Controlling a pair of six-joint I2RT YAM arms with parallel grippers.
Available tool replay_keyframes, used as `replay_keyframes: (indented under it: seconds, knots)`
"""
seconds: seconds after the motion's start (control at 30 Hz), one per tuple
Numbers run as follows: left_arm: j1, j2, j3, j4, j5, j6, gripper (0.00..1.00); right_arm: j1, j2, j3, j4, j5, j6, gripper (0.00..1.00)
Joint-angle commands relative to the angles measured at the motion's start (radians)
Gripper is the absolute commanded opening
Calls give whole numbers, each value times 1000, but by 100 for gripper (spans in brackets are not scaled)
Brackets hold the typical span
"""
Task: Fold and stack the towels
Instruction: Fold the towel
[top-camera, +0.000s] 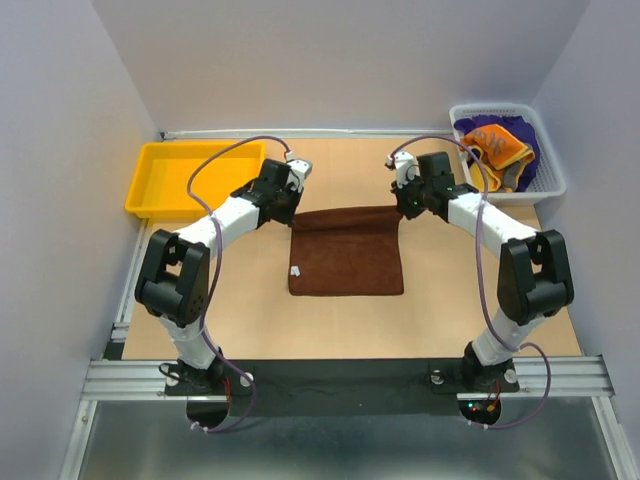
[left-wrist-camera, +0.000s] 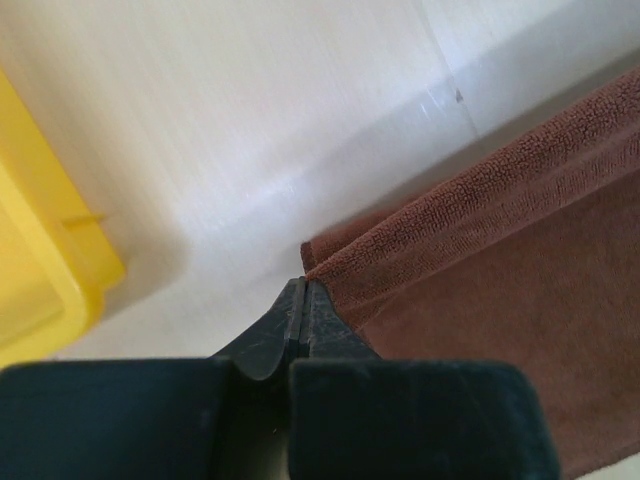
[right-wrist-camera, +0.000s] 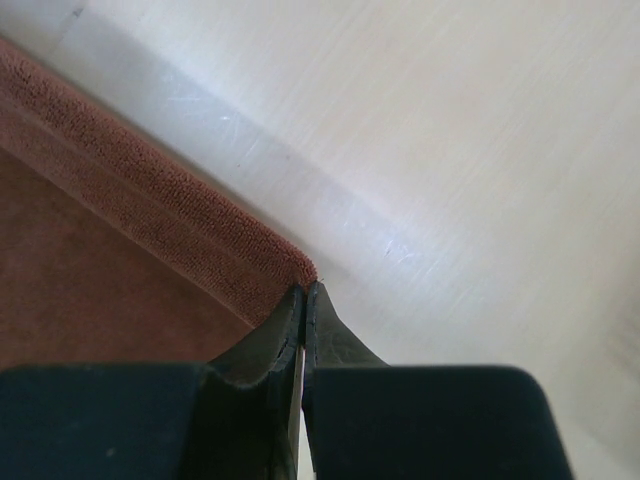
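Saw the dark brown towel (top-camera: 345, 260) spread on the middle of the bench (top-camera: 250, 320), its near edge lying flat and square to the bench's near edge. Noted a small white tag (top-camera: 296, 270) on the cloth close to its left side. Found the far hem doubled into a thicker band and raised a little off the bench, with a shadow under it in both wrist views. Found the left tool (top-camera: 294, 213) at the far-left corner of that towel, fingers pressed together on the hem. Found the right tool (top-camera: 400, 212) likewise clamped tight on the far-right corner. Farther back, saw the yellow tray (top-camera: 135, 195) at the bench's far-left corner, well apart from the cloth. At the far-right corner, saw the white mesh basket (top-camera: 505, 108) holding a crumpled purple towel (top-camera: 525, 140) with an orange towel (top-camera: 495, 143) bunched on top.
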Motion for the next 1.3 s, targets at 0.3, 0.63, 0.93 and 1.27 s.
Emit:
replay_keyframes:
  seconds: [0.3, 0.63, 0.93, 1.27]
  knots:
    - [-69, -218, -224, -44, -34, -189, 0, 0, -272, -232, -8, -30, 202, 1]
    - [-84, -260, -286, -81, -19, -252, 0, -1, -368, -333, -140, -108, 376, 0]
    - [-113, -277, -321, -91, -5, -269, 0, 2, -421, -373, -208, -88, 467, 0]
    - [-116, -244, -330, -110, -14, -292, 0, 2, -369, -347, -252, -117, 415, 1]
